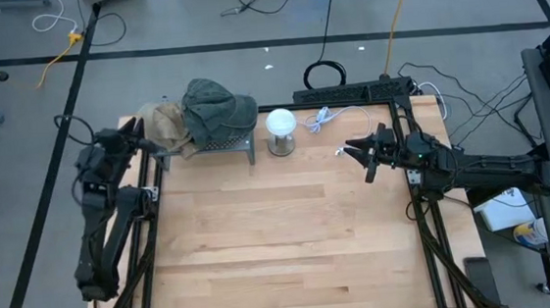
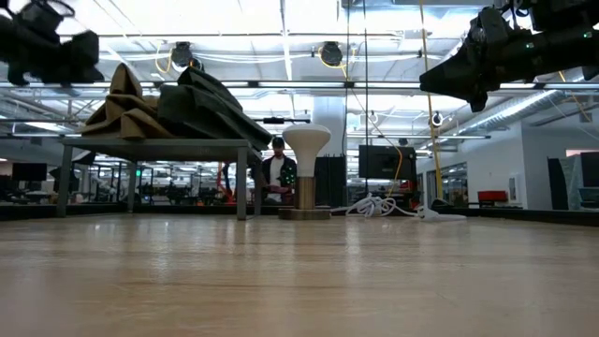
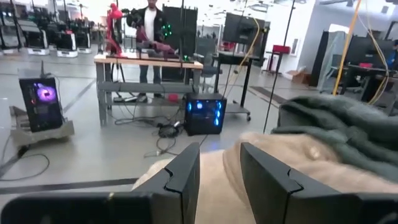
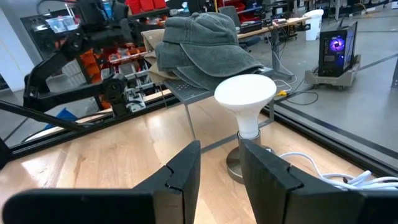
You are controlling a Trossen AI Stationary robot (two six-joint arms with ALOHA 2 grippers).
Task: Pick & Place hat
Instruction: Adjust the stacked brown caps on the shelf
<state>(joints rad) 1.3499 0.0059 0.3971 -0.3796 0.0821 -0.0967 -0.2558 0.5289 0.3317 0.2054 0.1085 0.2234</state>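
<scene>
From above, a dark green hat (image 1: 217, 109) lay on a small grey stand (image 1: 225, 143) at the surface's (image 1: 282, 242) far edge, overlapping a tan hat (image 1: 163, 125) toward the far left corner. A white lamp (image 1: 281, 132) stood just beside the stand. The left pincer (image 1: 142, 135) hung by the tan hat; the right pincer (image 1: 362, 154) hovered near the far right edge.

At table height, both hats sat piled on the stand (a person (image 2: 278, 181) stood beyond).

Each wrist view showed its fingers (image 3: 186, 171) (image 4: 183, 165) narrowly parted, holding nothing.
</scene>
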